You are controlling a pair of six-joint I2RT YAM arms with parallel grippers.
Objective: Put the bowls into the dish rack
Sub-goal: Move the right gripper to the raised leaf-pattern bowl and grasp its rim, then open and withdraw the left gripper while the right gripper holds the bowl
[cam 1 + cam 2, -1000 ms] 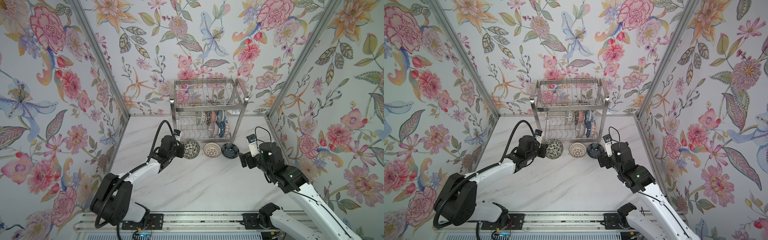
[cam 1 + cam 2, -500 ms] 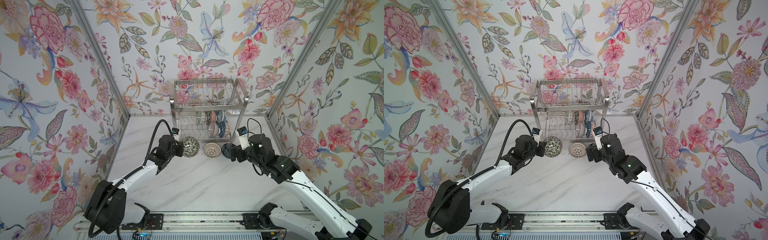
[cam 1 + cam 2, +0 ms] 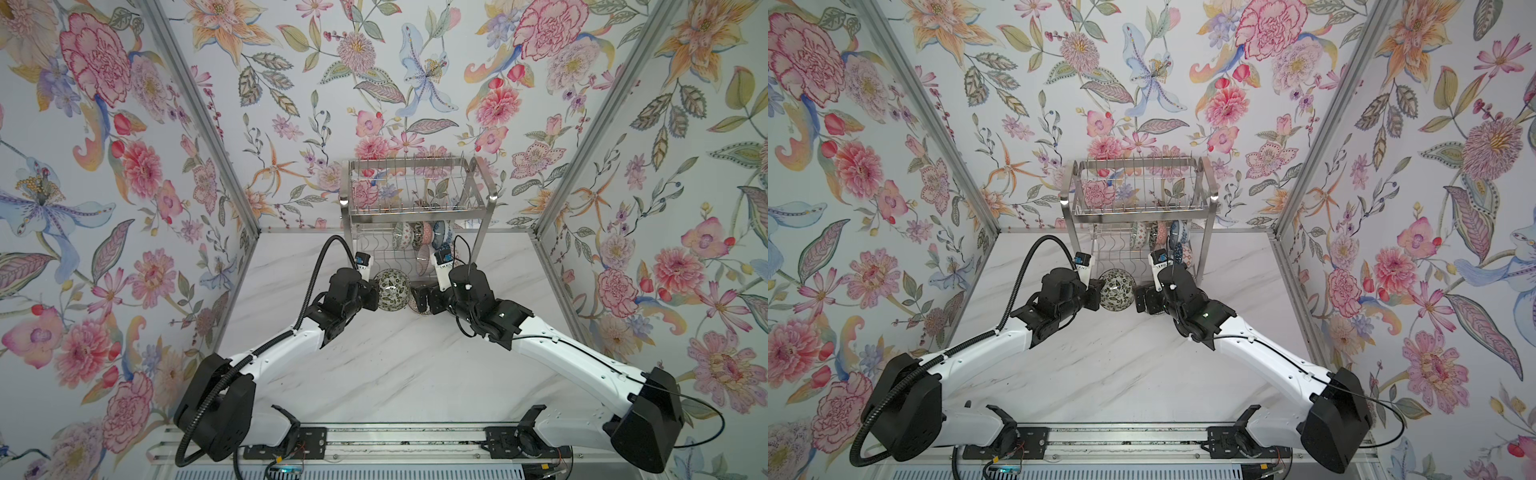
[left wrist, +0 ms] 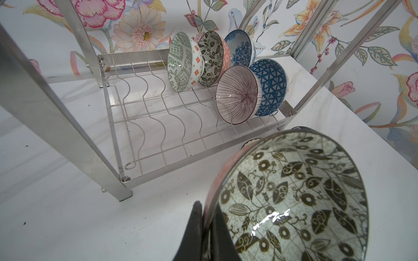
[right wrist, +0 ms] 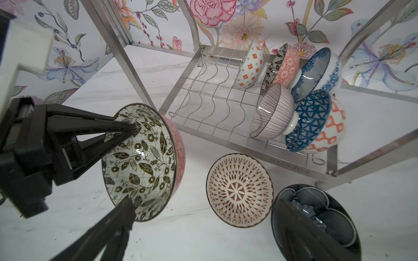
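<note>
The left jaws are clamped on the rim of a black-and-white floral bowl point(image 4: 294, 198), with one finger inside the rim and one against the coral outer wall. The bowl is held on edge, its opening turned toward the right jaws, as the right wrist view shows. The right jaws stand fully apart and hold nothing. Between their fingers point(image 5: 108, 230), a brown-and-white radial bowl point(image 5: 239, 189) sits upright on the marble tabletop point(image 3: 395, 365). A dark grey-blue bowl point(image 5: 321, 210) sits just beside it, partly behind the other right finger. Beyond both sets of jaws stands the dish rack point(image 3: 415, 208), a two-tier steel wire unit against the back wall. Five bowls stand on edge on its lower shelf point(image 4: 158, 126), grouped at the end nearer the right jaws. In the front row are a pink radial-line bowl point(image 4: 237, 95) and a blue triangle bowl point(image 4: 269, 88). Behind them are a green geometric bowl point(image 4: 181, 63), a second black floral bowl point(image 4: 211, 58) and a blue floral bowl point(image 4: 241, 48).
</note>
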